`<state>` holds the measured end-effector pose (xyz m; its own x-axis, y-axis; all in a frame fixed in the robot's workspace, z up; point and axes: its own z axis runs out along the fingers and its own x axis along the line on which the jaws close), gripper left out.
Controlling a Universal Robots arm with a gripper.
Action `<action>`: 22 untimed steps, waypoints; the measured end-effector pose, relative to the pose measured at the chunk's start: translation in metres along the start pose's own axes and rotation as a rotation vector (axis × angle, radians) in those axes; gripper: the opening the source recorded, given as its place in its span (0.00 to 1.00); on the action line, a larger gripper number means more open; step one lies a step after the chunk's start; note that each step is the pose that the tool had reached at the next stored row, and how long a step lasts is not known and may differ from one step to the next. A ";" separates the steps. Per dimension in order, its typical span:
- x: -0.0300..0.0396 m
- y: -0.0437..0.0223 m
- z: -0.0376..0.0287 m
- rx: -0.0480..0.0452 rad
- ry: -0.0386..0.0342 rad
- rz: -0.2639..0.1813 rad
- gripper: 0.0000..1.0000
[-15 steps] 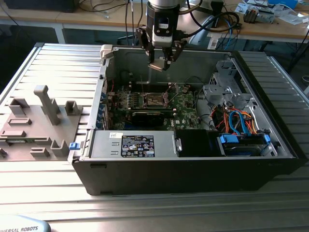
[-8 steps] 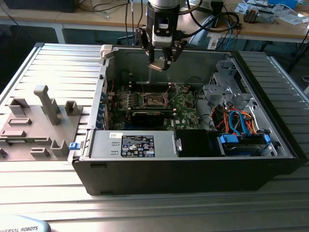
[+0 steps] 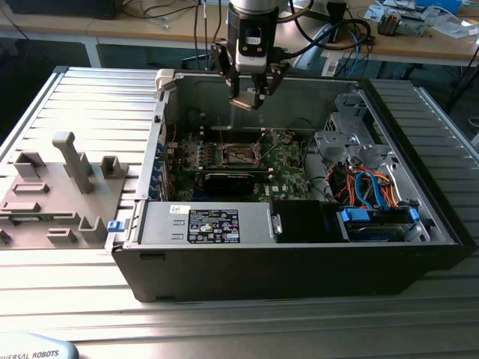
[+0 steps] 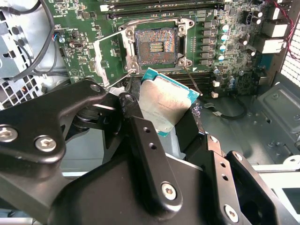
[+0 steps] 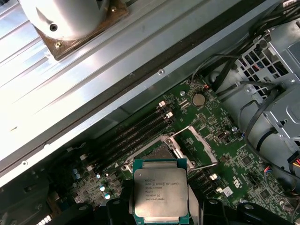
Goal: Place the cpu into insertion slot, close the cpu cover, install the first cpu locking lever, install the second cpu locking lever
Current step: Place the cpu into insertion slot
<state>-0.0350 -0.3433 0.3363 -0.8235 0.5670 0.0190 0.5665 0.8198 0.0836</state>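
Gripper [image 3: 251, 93]: black, hanging over the open computer case [image 3: 299, 269], close to its far wall. The jaws are clamping the cpu [image 3: 245, 101] by two opposite edges. The cpu [image 4: 166, 105], a silvery square plate on a teal-edged carrier, is being held in the air above the motherboard [image 4: 84, 28], clear of it and just beside the insertion slot [image 4: 155, 47] as the second wrist view is showing it. In the first wrist view the cpu [image 5: 161, 192] is facing the camera with its printed side, overlapping the near edge of the insertion slot [image 5: 154, 154]. The insertion slot [image 3: 241, 155] is lying bare, with its contact field exposed. The cpu cover [image 4: 107, 58], a silvery metal frame, is standing swung open to one side of the slot in both wrist views [image 5: 199, 145]. The computer case is resting on a ribbed aluminium bench [image 3: 224, 321], with a labelled power supply [image 3: 213, 224] along its near wall and blue and orange cables [image 3: 370, 185] towards the exterior view's right. A grey moulded fixture tray [image 3: 45, 202] is sitting on the bench at the exterior view's left, beside the case.
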 end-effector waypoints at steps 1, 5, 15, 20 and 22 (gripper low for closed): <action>0.0000 0.0000 0.0000 0.0001 -0.0001 0.000 0.54; 0.0000 0.0000 0.0001 0.0000 -0.0002 0.002 0.54; 0.0000 -0.0001 0.0016 -0.0002 -0.0012 0.014 0.54; 0.0000 -0.0002 0.0024 -0.0003 -0.0016 0.019 0.54; 0.0000 -0.0002 0.0025 -0.0003 -0.0017 0.020 0.54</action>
<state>-0.0350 -0.3433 0.3339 -0.8119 0.5835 0.0190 0.5828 0.8083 0.0835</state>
